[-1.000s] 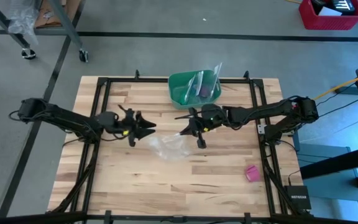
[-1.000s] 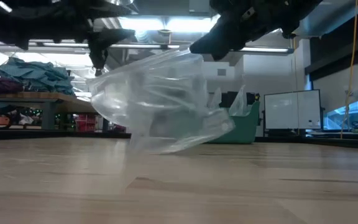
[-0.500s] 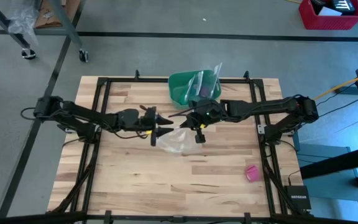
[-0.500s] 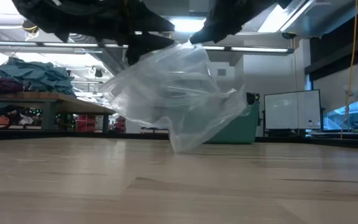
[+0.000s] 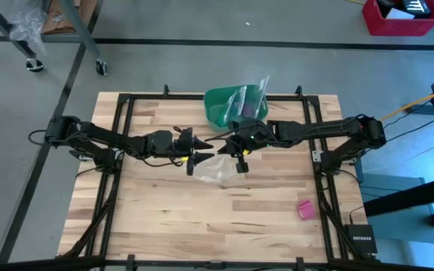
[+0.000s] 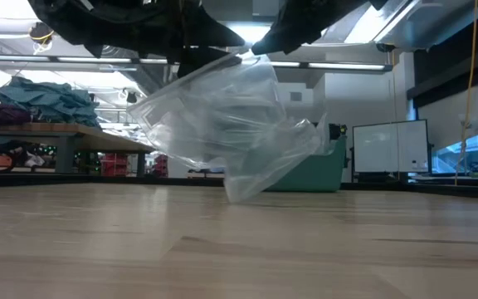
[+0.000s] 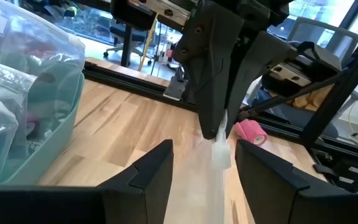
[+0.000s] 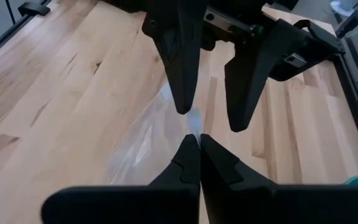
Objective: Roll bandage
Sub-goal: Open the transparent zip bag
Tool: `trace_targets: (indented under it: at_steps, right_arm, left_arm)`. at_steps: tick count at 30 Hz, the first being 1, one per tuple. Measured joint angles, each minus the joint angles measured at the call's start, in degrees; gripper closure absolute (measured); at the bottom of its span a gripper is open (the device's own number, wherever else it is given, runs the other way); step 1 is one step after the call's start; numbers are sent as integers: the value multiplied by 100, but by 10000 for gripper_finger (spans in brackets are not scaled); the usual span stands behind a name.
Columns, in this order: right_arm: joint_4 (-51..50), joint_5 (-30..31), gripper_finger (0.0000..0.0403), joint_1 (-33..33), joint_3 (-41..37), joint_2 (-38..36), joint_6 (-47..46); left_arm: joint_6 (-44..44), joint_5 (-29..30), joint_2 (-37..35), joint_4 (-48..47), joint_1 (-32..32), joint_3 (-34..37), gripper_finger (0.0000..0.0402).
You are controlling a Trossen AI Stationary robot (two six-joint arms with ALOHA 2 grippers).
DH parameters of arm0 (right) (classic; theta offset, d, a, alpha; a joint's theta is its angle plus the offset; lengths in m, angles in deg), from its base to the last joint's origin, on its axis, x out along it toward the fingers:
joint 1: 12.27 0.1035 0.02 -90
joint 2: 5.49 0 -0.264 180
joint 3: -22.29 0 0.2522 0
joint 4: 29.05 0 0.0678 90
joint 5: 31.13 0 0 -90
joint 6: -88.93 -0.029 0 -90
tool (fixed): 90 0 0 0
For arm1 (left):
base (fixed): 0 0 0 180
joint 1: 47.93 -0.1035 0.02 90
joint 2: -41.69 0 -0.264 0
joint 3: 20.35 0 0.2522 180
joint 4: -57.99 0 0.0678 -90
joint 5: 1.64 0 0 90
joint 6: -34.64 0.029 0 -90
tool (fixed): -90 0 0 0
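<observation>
The table (image 5: 164, 218) is carrying everything, and the two arms are meeting over its middle. A clear plastic bag (image 6: 222, 133) is hanging between them: the low view is showing it lifted off the wood, with only its lowest corner near the surface, while the high view is showing it as a pale patch (image 5: 218, 169) under the jaws. A green bowl (image 5: 224, 113) is sitting at the far edge with another clear bag in it. The right gripper (image 8: 194, 146) is pinching the bag's top edge, its jaws pressed together on the film, as its own wrist view is showing. The left gripper (image 7: 201, 165) is facing it just beside, its jaws spread with the bag's edge lying between them, untouched by either finger. The bandage (image 5: 305, 209), a small pink roll, is lying well apart near the table's near right corner; the left wrist view is showing it (image 7: 250, 132) beyond the right gripper, while the low view is not showing it at all.
</observation>
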Motion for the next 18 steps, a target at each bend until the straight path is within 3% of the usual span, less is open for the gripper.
trace_targets:
  at_steps: [18]
  right_arm:
    - [352, 310, 402, -4, -2, 1, -13]
  left_arm:
    - [39, -2, 0, 12, 2, 0, 242]
